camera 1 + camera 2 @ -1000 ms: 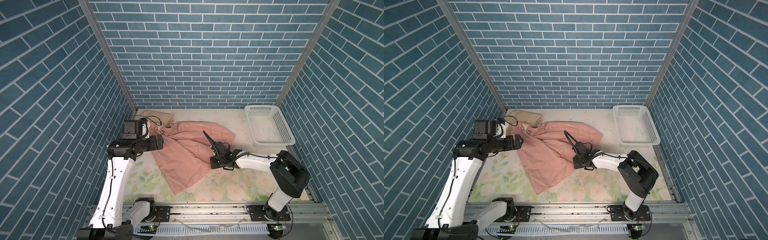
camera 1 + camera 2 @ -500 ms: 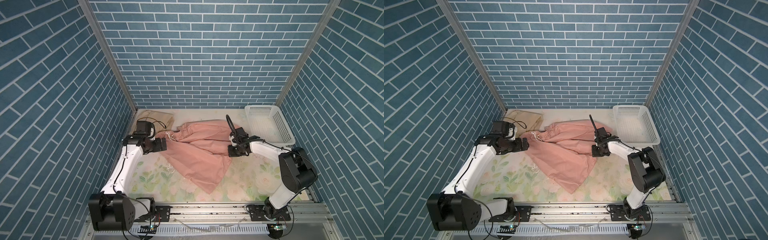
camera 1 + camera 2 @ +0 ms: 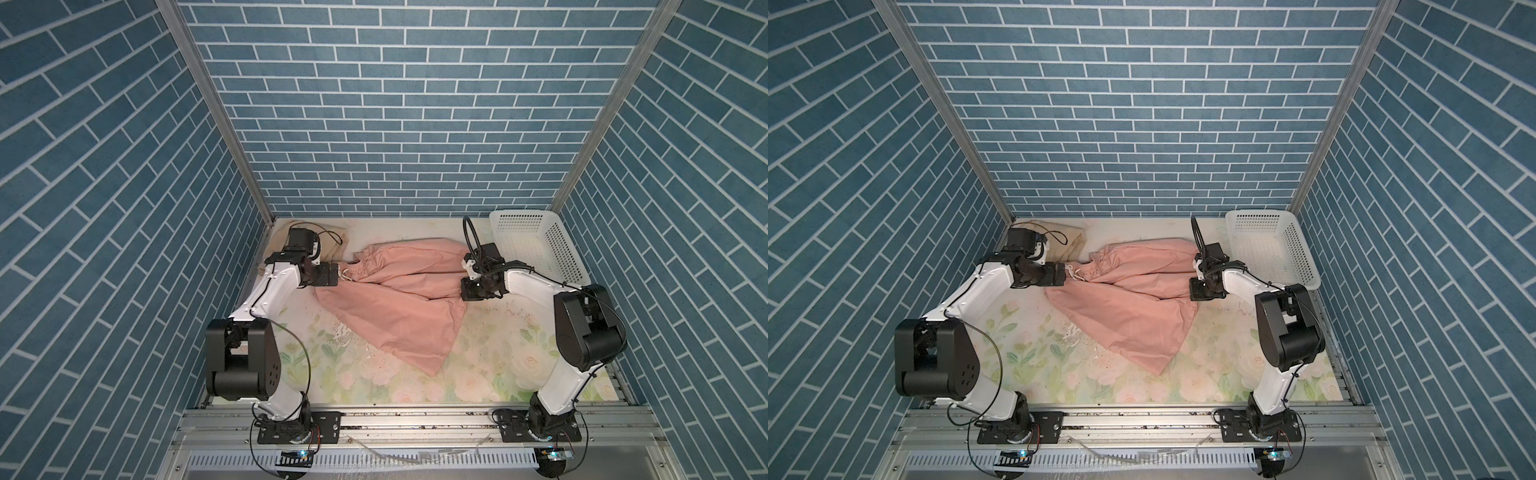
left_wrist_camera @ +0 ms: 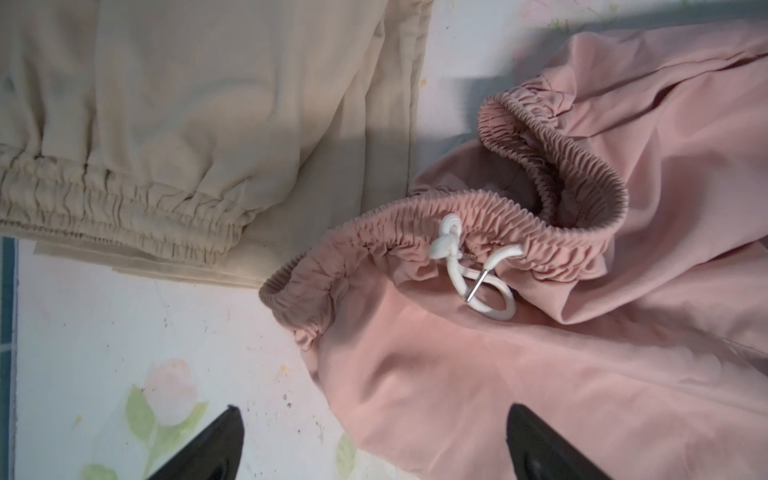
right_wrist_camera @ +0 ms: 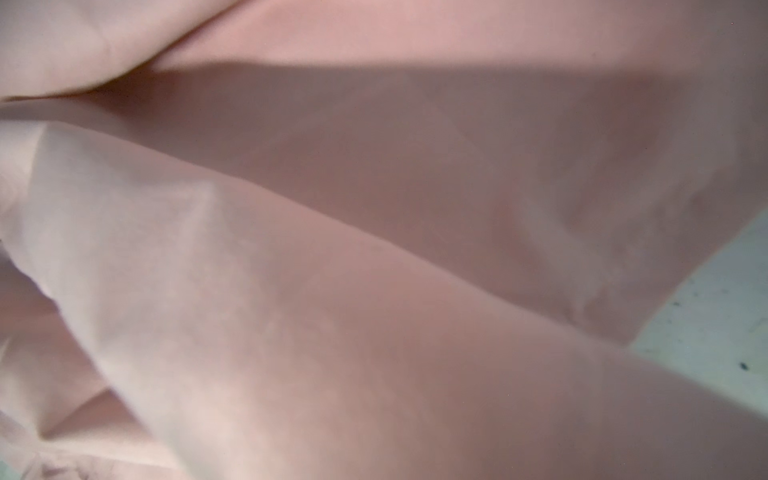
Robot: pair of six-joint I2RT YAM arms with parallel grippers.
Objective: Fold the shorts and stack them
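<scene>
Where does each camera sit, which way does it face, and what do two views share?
Top views: high in front, looking down at the table; left arm, right arm show.
Left wrist: over pink shorts waistband and beige shorts; open fingers show.
Right wrist: close against pink cloth; no fingers visible.
Shared: pink shorts, everywhere.

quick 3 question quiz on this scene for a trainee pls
1. Where do the beige shorts lie? A in a basket; B on the table, at its far left corner; C at the table's near edge.
2. True or false: the left hand stands open by the waistband of the pink shorts.
3. Fill in: the right hand is shut on the ____ shorts.
Key: 1 B; 2 true; 3 pink.
</scene>
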